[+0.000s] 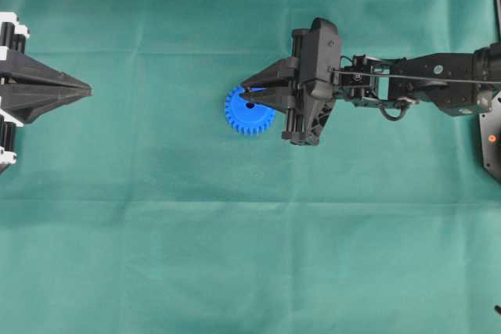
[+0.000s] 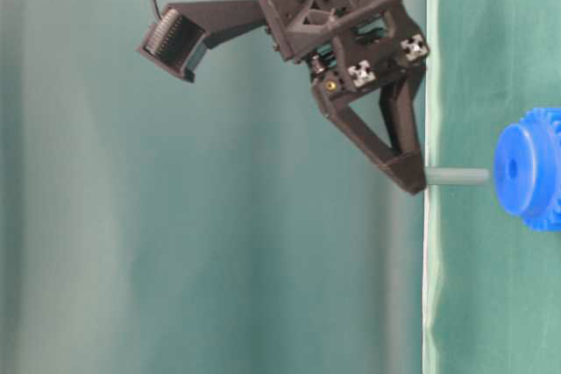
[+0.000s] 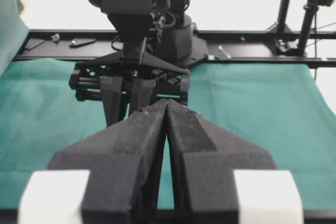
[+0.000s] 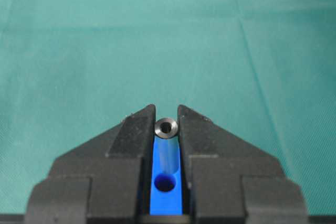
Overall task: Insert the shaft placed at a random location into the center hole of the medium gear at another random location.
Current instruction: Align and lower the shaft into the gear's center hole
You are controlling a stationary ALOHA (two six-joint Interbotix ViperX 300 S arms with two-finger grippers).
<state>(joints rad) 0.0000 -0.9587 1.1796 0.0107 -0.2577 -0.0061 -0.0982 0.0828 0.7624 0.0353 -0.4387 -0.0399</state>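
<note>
Green cloth covers the whole desk (image 1: 156,232), and on it, just under the tips of the right gripper (image 1: 247,88), lies the medium gear (image 1: 244,119), bright blue and flat with its toothed rim showing past the black fingers (image 4: 128,135). Those fingers are nearly closed and pinch the shaft (image 4: 167,127) between their tips; from the right wrist view its hollow silvery end faces the camera, and the blue gear with the center hole (image 4: 165,183) shows in the narrow gap just behind it. In the table-level view, which is turned on its side, the shaft (image 2: 458,176) sticks out from the fingertip towards the gear's raised hub (image 2: 517,168), its free end close to the hub face near the hole; I cannot tell whether it touches. The pin lines up roughly with the hole but is not inside it. The left gripper (image 1: 86,90) sits well apart at the far side of the cloth, its fingers (image 3: 137,145) pressed together with only a thin seam between them and nothing held.
</note>
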